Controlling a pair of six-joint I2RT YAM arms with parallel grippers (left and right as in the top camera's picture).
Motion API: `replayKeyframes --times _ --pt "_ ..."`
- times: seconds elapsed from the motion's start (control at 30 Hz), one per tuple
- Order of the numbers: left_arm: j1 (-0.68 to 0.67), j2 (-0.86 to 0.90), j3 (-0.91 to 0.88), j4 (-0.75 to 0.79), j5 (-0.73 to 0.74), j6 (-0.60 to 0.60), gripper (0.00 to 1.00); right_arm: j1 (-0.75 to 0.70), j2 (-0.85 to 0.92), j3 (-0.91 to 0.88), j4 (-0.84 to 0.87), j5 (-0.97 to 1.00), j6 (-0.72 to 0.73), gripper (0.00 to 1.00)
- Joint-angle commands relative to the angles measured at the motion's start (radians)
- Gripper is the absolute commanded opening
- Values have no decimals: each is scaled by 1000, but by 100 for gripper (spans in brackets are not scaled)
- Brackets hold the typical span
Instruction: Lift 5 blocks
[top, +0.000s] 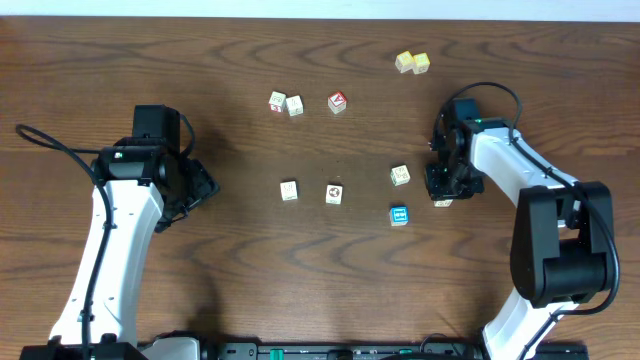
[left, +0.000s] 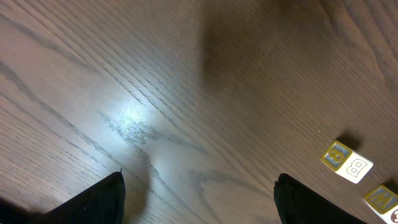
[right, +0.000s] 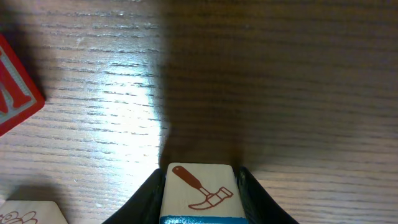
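Overhead, ten cubes sit on the surface (top: 200, 60): a yellow pair (top: 411, 62) at upper right, one red-faced cube (top: 337, 102) and two cream cubes (top: 294, 105) at upper centre, and the five blocks right of centre, three cream blocks (top: 334, 194), one blue-topped block (top: 399, 215), and the hammer block (top: 441, 202) peeking from under the right end effector (top: 440, 190). From the left wrist, the left end effector (left: 199, 208) gapes wide over bare wood, empty, two lettered cubes (left: 346, 163) at lower right. From the right wrist, the right end effector (right: 199, 180) is opening around the hammer block (right: 198, 190) at bottom centre; a straight, level rise should clear the red-sided block (right: 15, 81) at left.
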Motion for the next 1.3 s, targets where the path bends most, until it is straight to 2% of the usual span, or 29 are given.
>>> replayKeyframes --times 0.0,0.07,0.3,0.4,0.77,0.83,0.93,1.17,1.2,1.27 --pt "5 -4 11 -4 -17 -5 77 12 32 2 3 23 3 27" --pt "5 -4 11 -4 -17 -5 77 12 32 3 3 46 29 27" --pt "5 -4 11 -4 -17 -5 77 13 32 27 -13 50 53 39" --pt "5 -4 11 -4 -17 -5 77 12 32 63 -45 50 71 40" --pt "5 -4 11 -4 -17 -5 77 12 32 257 -263 -21 105 46" --pt "5 -4 11 -4 -17 -5 77 13 32 258 -262 -100 76 47" --pt "5 -4 11 -4 -17 -5 77 21 32 258 -260 -209 21 53" --pt "5 -4 11 -4 -17 -5 77 98 32 258 -187 -223 22 54" --pt "5 -4 11 -4 -17 -5 77 111 32 257 -171 -222 22 56" --pt "5 -4 11 -4 -17 -5 77 144 36 257 -134 -195 29 71"
